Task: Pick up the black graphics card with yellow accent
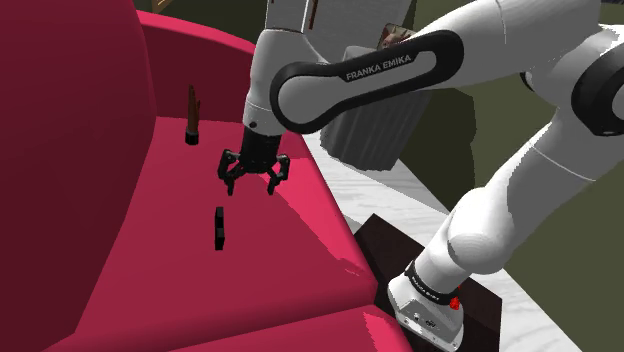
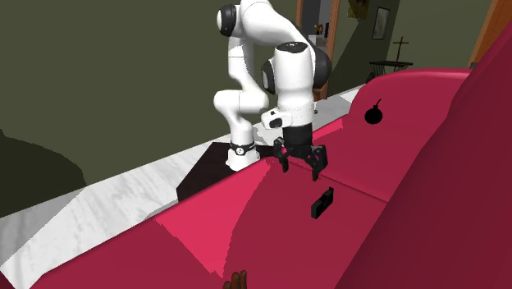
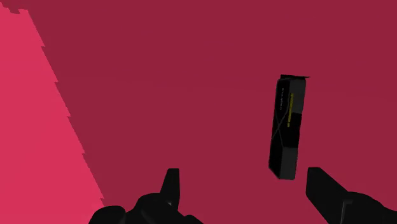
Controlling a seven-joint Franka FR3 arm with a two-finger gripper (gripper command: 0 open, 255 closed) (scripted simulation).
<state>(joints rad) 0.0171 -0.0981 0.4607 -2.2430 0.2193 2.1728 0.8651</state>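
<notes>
Graphics card (image 3: 287, 127), black, yellow stripe: apparently on edge on red sofa seat (image 1: 290, 260). End effector (image 1: 251, 187): open, empty, hovers above, likely pre-grasp.

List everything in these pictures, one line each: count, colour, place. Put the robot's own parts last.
graphics card: one, black with a yellow stripe, on the sofa seat, apart from the pincer.
sofa: one, red, under the card.
stick-like thing: one, brown on a black base, upright on the seat, beyond the pincer in the shoulder view.
round thing: one, black, on the sofa, behind the pincer in the second exterior view.
floor: white, marbled, beside the sofa.
stand: one, dark box, under the arm's base.
arm: one, white with dark joints.
pincer: one, black, open, above the seat.
</notes>
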